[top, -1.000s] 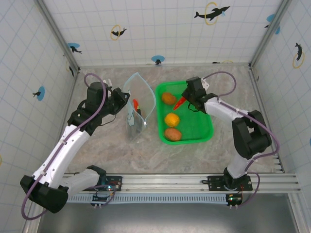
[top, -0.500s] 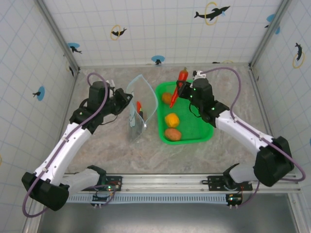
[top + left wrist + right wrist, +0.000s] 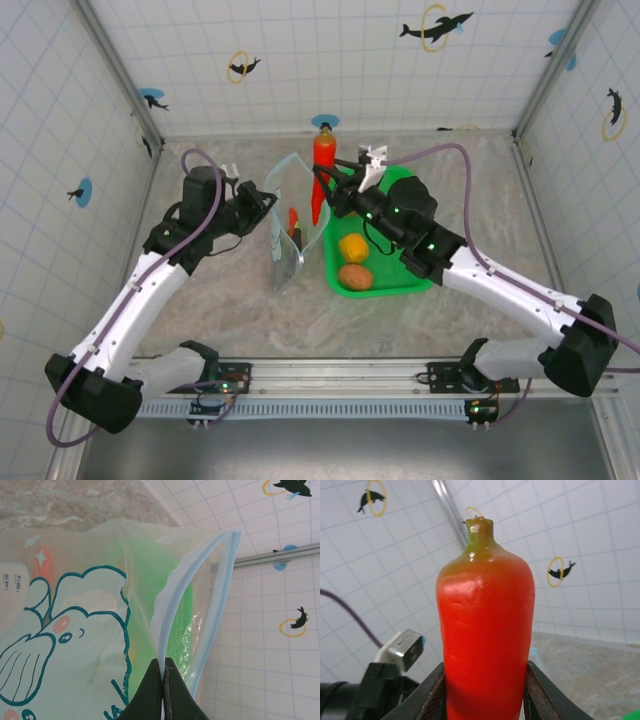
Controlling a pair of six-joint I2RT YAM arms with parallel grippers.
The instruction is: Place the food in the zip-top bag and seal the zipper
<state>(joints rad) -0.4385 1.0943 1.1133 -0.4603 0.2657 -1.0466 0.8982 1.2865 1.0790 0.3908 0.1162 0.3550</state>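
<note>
Top external: zip-top bag (image 3: 282, 258) mouth open; red pepper (image 3: 321, 178) beside its rim.

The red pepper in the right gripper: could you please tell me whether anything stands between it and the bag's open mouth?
Nothing visible does. The red pepper, held by the right gripper, hangs near the zip-top bag mouth, which the left gripper holds open by the zipper.
</note>
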